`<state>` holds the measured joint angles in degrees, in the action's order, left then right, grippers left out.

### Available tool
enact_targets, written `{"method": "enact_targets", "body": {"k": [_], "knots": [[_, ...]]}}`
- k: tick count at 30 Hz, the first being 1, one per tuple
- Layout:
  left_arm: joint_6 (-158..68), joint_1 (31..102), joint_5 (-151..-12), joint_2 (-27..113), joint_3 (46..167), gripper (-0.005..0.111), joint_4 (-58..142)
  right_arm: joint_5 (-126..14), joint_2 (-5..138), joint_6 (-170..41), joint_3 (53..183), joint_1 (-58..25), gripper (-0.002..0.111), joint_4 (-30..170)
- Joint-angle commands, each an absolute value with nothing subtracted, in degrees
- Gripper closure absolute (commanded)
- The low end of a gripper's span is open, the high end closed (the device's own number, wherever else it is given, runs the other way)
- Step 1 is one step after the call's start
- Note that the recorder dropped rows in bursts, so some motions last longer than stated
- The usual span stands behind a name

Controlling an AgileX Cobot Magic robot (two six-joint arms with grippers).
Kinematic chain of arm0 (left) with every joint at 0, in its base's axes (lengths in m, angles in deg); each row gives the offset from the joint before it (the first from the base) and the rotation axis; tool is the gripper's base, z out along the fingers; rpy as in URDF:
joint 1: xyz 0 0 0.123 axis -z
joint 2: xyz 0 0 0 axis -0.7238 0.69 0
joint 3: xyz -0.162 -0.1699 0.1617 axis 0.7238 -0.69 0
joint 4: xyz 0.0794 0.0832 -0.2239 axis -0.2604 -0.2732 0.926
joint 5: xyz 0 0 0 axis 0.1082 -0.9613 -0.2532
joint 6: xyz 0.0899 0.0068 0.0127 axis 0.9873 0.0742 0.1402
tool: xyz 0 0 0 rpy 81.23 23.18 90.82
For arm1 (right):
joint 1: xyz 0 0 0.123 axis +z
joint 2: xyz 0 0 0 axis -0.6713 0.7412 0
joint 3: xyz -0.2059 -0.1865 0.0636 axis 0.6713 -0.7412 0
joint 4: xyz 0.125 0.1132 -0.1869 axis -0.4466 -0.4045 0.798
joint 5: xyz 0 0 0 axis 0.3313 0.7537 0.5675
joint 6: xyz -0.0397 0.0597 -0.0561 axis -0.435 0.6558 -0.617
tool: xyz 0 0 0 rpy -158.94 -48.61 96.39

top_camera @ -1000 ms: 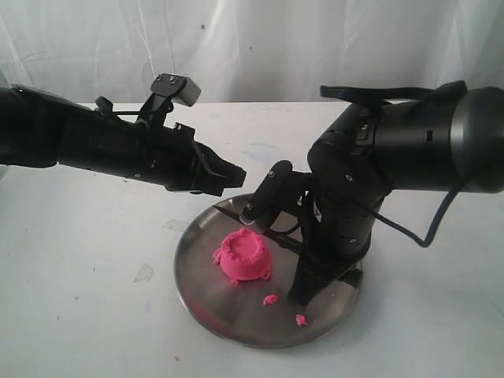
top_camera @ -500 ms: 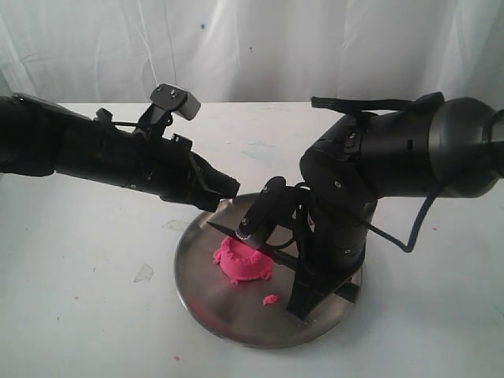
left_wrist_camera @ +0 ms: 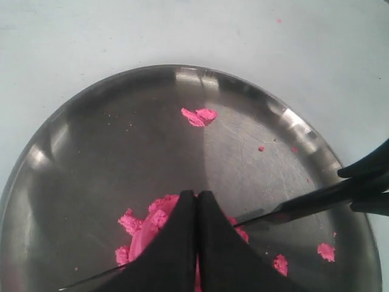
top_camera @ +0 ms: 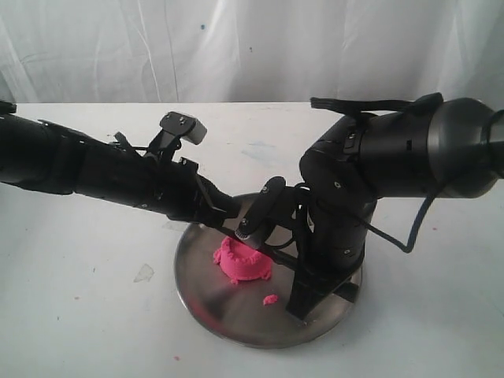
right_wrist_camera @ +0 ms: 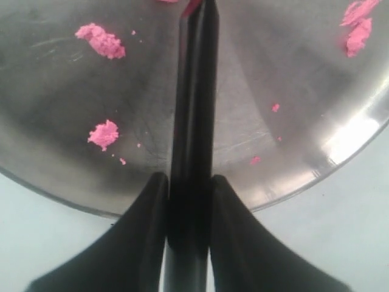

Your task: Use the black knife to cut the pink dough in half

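Observation:
The pink dough (top_camera: 241, 262) is a ragged dome left of centre on the steel plate (top_camera: 193, 276). In the left wrist view the pink dough (left_wrist_camera: 141, 230) lies under the fingers. My right gripper (right_wrist_camera: 189, 180) is shut on the handle of the black knife (right_wrist_camera: 196, 91) at the plate's rim. The slim blade (left_wrist_camera: 295, 208) crosses over the dough and passes beneath my left gripper (left_wrist_camera: 196, 196). That gripper is shut with nothing between its fingers, just above the dough's top. Whether the left gripper (top_camera: 228, 217) touches the blade I cannot tell.
Small pink crumbs (top_camera: 270, 299) lie scattered on the plate (left_wrist_camera: 109, 134), with more crumbs (right_wrist_camera: 101, 41) in the right wrist view. White tabletop (top_camera: 94, 315) surrounds the plate. The bulky right arm (top_camera: 394, 165) hangs over the plate's right side.
My left arm has come down and forward until its shut tip is over the dough. The right arm moved down with the knife one second ago, then held still.

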<state>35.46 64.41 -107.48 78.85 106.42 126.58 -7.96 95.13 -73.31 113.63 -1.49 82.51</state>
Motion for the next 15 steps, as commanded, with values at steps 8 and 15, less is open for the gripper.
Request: {"method": "enact_targets", "body": {"k": [8,15], "knots": [[37.0,64.5,-107.9,84.3,106.1,0.107,126.9,-8.2,95.1,-73.8,113.3,-1.2,0.108,82.2],[37.0,64.5,-106.5,85.4,106.1,0.107,126.9,-8.2,95.2,-73.8,113.3,-1.2,0.108,82.2]]}}
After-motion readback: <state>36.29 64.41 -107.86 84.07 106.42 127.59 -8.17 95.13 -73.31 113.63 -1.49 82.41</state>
